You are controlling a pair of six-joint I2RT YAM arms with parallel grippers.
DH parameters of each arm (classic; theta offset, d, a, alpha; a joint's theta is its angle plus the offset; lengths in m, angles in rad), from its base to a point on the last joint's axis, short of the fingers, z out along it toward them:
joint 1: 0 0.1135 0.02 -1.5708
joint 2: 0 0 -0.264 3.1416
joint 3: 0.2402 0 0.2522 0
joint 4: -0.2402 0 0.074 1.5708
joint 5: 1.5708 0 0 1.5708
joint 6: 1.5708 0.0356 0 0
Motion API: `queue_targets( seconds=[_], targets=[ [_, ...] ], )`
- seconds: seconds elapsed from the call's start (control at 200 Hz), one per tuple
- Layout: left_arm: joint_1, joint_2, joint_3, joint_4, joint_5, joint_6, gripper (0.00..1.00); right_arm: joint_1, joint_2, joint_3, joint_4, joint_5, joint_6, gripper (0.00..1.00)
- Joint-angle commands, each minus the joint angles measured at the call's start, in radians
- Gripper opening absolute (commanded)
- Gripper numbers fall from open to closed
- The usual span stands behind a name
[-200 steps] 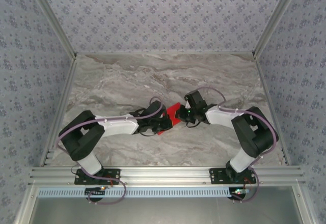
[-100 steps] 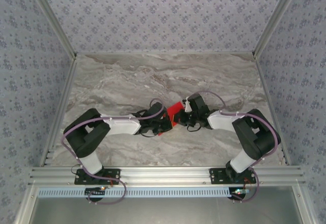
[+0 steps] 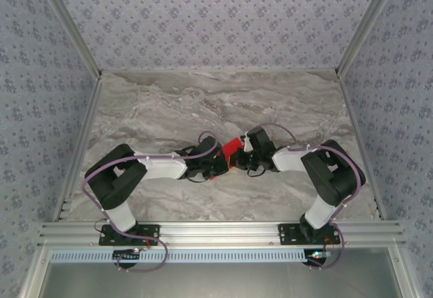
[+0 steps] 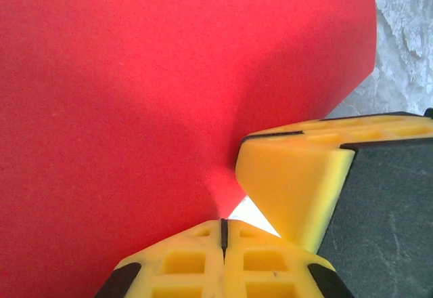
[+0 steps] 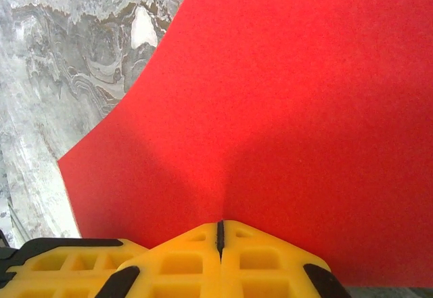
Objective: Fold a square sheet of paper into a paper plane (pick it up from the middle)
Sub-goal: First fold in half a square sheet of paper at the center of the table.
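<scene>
Sheet point(image 3: 232, 150), red, 1 pc: we log it at table point(image 3: 169, 101) ctr, pressed down by L gripper point(image 4: 223, 225) and R gripper point(image 5: 218, 225), each shut on top of it, tips just beside each other.

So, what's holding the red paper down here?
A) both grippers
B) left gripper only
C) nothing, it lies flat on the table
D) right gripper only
A: the left gripper and the right gripper are each shut and pressing down on the red paper.
</scene>
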Motion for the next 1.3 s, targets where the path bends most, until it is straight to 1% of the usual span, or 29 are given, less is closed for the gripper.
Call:
queue_targets(
  seconds=[0.0,0.355,0.495,0.68,0.774,0.889,1.074,1.209,1.294],
  targets=[
    [-0.005,0.016,0.026,-0.003,-0.042,-0.013,0.0,0.008,0.011,-0.009,0.003,-0.006,-0.018,0.0],
    [-0.005,0.04,0.014,-0.021,-0.038,-0.015,0.0,0.009,-0.026,-0.023,0.036,-0.031,-0.011,0.0],
    [-0.005,0.041,0.014,-0.032,-0.039,-0.017,0.0,0.015,-0.012,-0.024,0.04,-0.034,-0.015,0.0],
    [-0.003,0.05,0.019,-0.068,-0.043,-0.026,0.0,0.012,0.021,-0.026,0.027,-0.006,-0.019,0.0],
    [-0.003,0.055,0.028,-0.114,-0.049,-0.033,0.0,-0.008,0.027,-0.03,0.003,0.014,-0.036,0.0],
    [0.003,0.058,0.026,-0.159,-0.048,-0.048,0.0,-0.071,0.024,-0.049,-0.02,0.029,-0.069,0.0],
    [0.022,0.056,-0.001,-0.202,-0.045,-0.07,0.0,-0.231,-0.002,-0.081,-0.065,0.04,-0.135,0.0],
    [0.045,0.063,0.003,-0.235,-0.037,-0.041,0.0,-0.321,-0.022,-0.084,-0.102,0.047,-0.139,0.0],
    [0.055,0.065,0.003,-0.241,-0.03,-0.022,0.0,-0.357,-0.047,-0.081,-0.112,0.057,-0.13,0.0]
  ],
)
